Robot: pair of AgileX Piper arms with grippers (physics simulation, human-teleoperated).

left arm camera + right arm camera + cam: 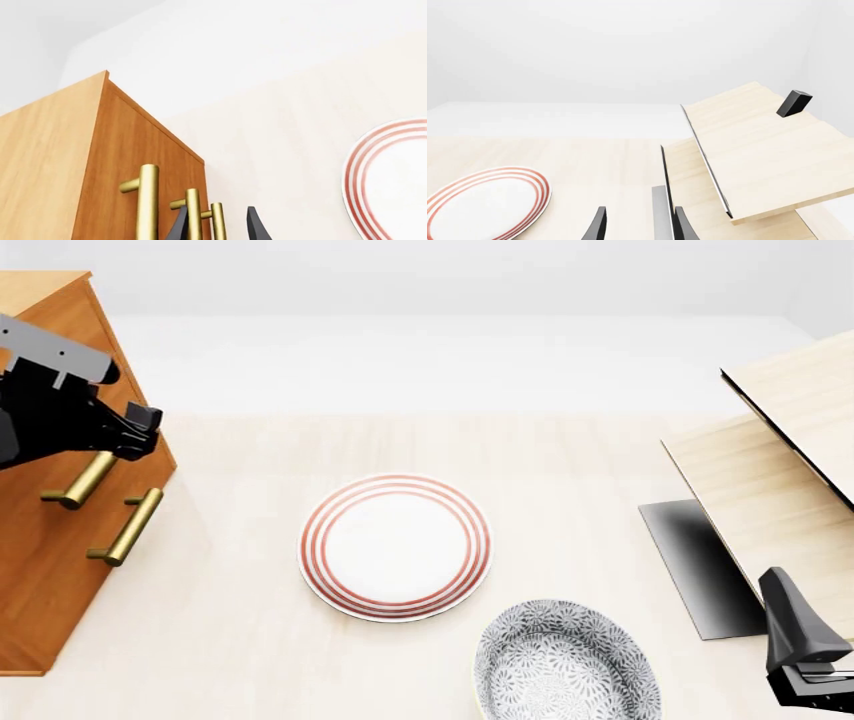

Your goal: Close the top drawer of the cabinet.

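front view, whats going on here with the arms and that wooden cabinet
The left arm is up against the front of the orange-brown cabinet at the table's left edge. Its tool is at the brass bar handles, fingers apart, with one bar between them. Whether the top drawer is shut cannot be told. The right tool hangs open near the pale wood furniture, holding nothing. A red-ringed plate and a patterned bowl sit untouched on the table.

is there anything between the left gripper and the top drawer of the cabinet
Nothing visible. The left gripper is already up against the cabinet front by the brass handles, with no object between. The striped plate lies well aside on the table.
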